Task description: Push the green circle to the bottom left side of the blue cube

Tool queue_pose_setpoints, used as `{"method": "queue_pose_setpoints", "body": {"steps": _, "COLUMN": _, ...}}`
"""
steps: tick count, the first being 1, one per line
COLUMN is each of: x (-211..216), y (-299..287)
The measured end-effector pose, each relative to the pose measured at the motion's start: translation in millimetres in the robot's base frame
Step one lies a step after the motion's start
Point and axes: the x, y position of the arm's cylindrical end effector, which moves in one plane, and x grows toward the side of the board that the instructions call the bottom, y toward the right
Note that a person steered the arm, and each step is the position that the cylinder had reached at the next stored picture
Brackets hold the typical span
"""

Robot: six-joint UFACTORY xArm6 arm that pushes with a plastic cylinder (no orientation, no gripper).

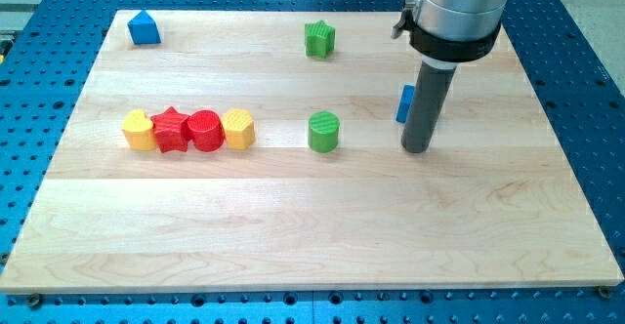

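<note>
The green circle (323, 132) is a short green cylinder standing near the middle of the wooden board (312, 236). The blue cube (403, 103) lies to its right and is mostly hidden behind my rod; only its left edge shows. My tip (417, 149) rests on the board just below and to the right of the blue cube, and well to the right of the green circle, touching neither that I can tell.
A row of a yellow heart (139, 130), red star (172, 129), red circle (204, 130) and yellow hexagon (238, 128) sits at the view's left. A blue triangular block (144, 28) is at top left. A green star (319, 39) is at top centre.
</note>
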Motion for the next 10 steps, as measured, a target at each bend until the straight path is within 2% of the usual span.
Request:
{"method": "queue_pose_setpoints", "body": {"steps": 2, "x": -44.2, "y": -54.1}}
{"method": "queue_pose_setpoints", "body": {"steps": 4, "x": -18.6, "y": -89.9}}
{"method": "queue_pose_setpoints", "body": {"steps": 6, "x": -70.6, "y": -150.7}}
{"method": "queue_pose_setpoints", "body": {"steps": 7, "x": -50.3, "y": -165.0}}
{"method": "queue_pose_setpoints", "body": {"steps": 8, "x": 4.6, "y": -152.8}}
{"method": "queue_pose_setpoints", "body": {"steps": 9, "x": 6.1, "y": -115.5}}
{"method": "queue_pose_setpoints", "body": {"steps": 10, "x": 4.0, "y": -103.6}}
